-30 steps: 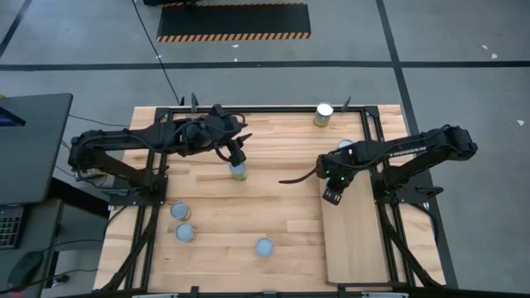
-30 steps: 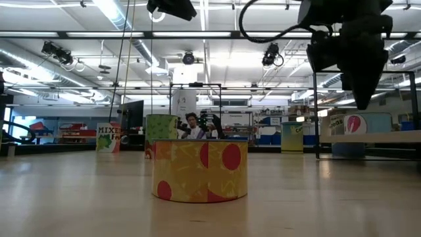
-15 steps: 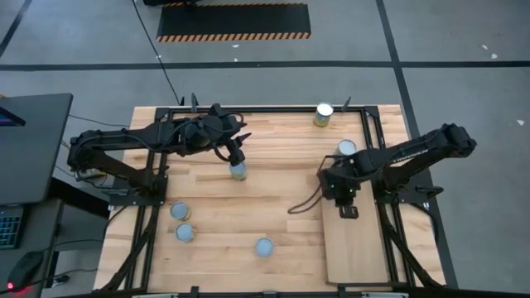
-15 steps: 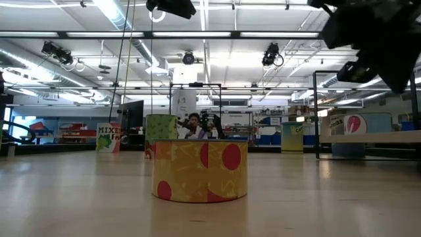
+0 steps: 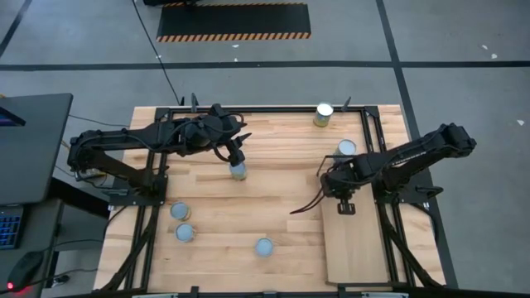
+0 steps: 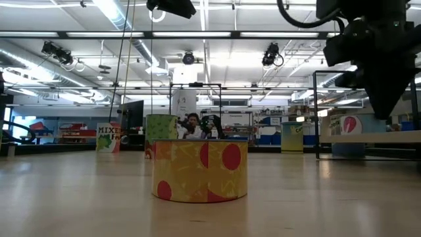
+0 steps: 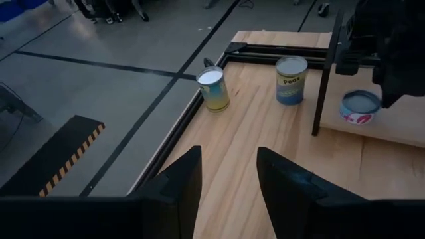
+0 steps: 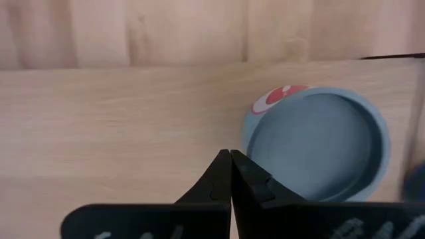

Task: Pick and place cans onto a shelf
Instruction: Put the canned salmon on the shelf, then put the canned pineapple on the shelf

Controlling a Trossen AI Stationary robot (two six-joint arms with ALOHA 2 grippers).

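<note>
High view: left gripper (image 5: 238, 157) sits directly over a can (image 5: 238, 171) mid-surface, fingers partly spread; whether they pinch that can cannot be told from above. Right gripper (image 5: 345, 207) hangs over the far half of the shelf (image 5: 356, 248), the pale board along the right side; one can (image 5: 346, 147) stands on its far end, behind the fingers. Another tin (image 5: 324, 114) stands at the far edge of the surface (image 5: 281, 207), three more (image 5: 180, 210) loose well off to the left arm's near side. Low view: a yellow tin with red dots (image 6: 200, 170) fills the middle; a dark gripper (image 6: 385, 112) hangs from above, clear of the surface. Left wrist view: fingers (image 7: 179, 189) apart, two tins (image 7: 291, 79) well ahead, no can visible between the fingertips. Right wrist view: fingers (image 8: 222, 176) pressed together, empty, a blue-rimmed can top (image 8: 317, 153) just beside the tips on the pale board. Judgement: a placement looks done on the right; the left arm is idle, and the right arm is the one at work, low over the shelf.
</note>
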